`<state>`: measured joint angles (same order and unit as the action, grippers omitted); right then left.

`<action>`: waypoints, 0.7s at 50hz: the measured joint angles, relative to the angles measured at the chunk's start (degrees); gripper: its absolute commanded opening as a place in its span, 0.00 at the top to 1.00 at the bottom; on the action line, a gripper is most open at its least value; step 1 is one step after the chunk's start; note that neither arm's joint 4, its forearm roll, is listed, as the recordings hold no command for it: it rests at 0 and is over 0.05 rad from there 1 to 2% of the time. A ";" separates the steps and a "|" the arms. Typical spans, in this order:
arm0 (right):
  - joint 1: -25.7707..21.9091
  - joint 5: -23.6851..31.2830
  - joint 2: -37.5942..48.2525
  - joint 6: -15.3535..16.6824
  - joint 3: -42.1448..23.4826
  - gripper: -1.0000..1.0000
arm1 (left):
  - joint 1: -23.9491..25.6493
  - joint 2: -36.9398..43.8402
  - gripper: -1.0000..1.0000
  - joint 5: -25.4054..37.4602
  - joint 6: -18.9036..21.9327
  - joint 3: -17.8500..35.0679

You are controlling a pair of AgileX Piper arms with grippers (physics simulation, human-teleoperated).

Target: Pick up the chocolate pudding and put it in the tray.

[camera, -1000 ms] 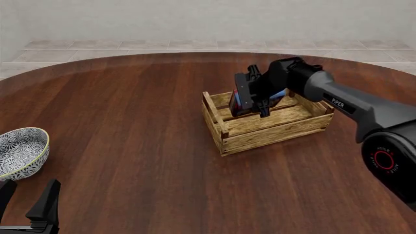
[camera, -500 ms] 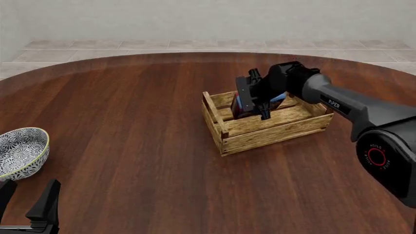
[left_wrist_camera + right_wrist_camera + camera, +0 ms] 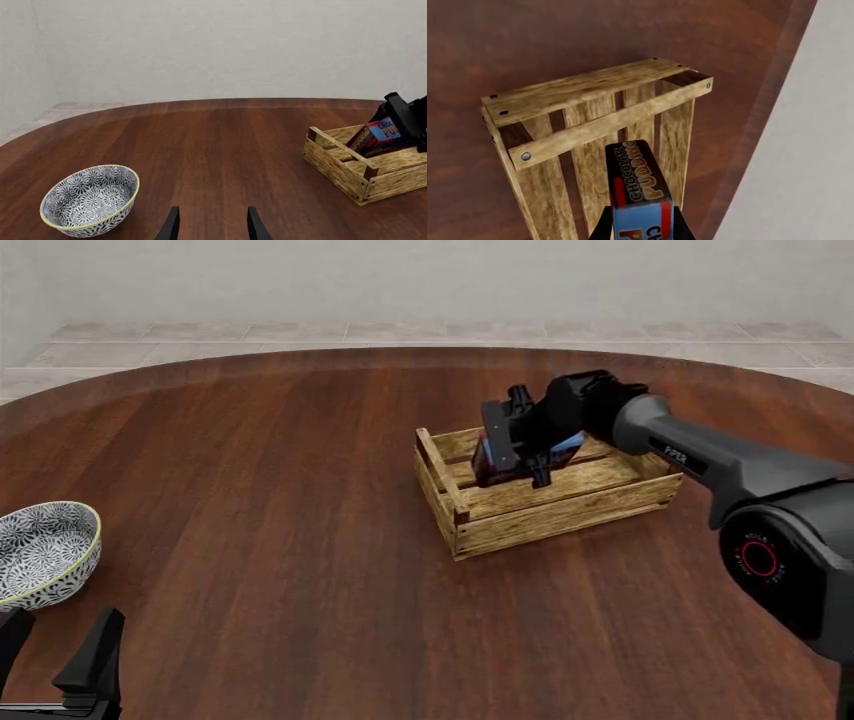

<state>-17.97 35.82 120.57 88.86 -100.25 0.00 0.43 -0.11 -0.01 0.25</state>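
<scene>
Lower than a second ago, the chocolate pudding (image 3: 497, 453) now sits down inside the tray (image 3: 561, 508), toward its left end, tilted, with its lower end between the slatted walls. Orange lettering on the dark brown part reads "CHOCOLATE PUDDING" (clearest in the right wrist view (image 3: 639, 176)), next to a red band and blue panel. The right gripper (image 3: 515, 448) has its fingers (image 3: 604, 226) pressed against both sides of the carton, clamped on it. White "PIPER" lettering runs along the right arm (image 3: 674, 455). Well apart, at the table's (image 3: 267, 500) near left edge, the left gripper (image 3: 212, 226) rests with its fingers spread and nothing between them, close to a black-and-white patterned bowl (image 3: 46, 551).
</scene>
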 measured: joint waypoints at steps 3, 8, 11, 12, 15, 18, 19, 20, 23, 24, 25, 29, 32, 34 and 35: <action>-0.07 -0.02 0.19 -0.10 -0.03 1.00 | 0.00 0.00 0.00 0.00 0.00 0.00; -0.20 -0.03 0.53 -0.32 -0.10 1.00 | 0.00 0.00 0.00 0.00 0.00 0.00; -0.30 -0.03 0.72 -0.45 -0.13 1.00 | 0.00 0.00 0.00 0.00 0.00 0.00; -0.34 -0.03 0.77 -0.49 -0.10 1.00 | 0.00 0.00 0.00 0.00 0.00 0.00; -0.45 -0.02 0.91 -0.60 -0.03 1.00 | 0.00 0.00 0.00 0.00 0.00 0.00; -0.53 -0.02 1.06 -0.68 -0.01 1.00 | 0.00 0.00 0.00 0.00 0.00 0.00; -0.55 -0.01 1.12 -0.72 -0.03 1.00 | 0.00 0.00 0.00 0.00 0.00 0.00; -0.57 0.01 1.18 -0.76 -0.05 1.00 | 0.00 0.00 0.00 0.00 0.00 0.00; -0.60 0.00 1.34 -0.86 -0.06 1.00 | 0.00 0.00 0.00 0.00 0.01 0.00; -0.61 0.00 1.39 -0.88 -0.04 1.00 | 0.00 0.00 0.00 0.00 0.00 0.00; -0.61 -0.02 1.43 -0.89 -0.01 1.00 | 0.00 0.00 0.00 0.00 0.00 0.00; -0.60 -0.05 1.63 -0.96 0.04 1.00 | 0.00 0.00 0.00 0.00 0.00 0.00; -0.57 -0.06 1.77 -0.98 0.05 1.00 | 0.00 0.00 0.00 0.00 0.00 0.00; -0.57 -0.02 1.86 -1.01 0.04 1.00 | 0.00 0.00 0.00 0.00 0.00 0.00; -0.57 0.00 1.91 -1.03 0.02 1.00 | 0.00 0.00 0.00 0.00 0.00 0.00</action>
<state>-18.54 35.82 122.49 87.83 -100.23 0.00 0.43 -0.11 -0.01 0.25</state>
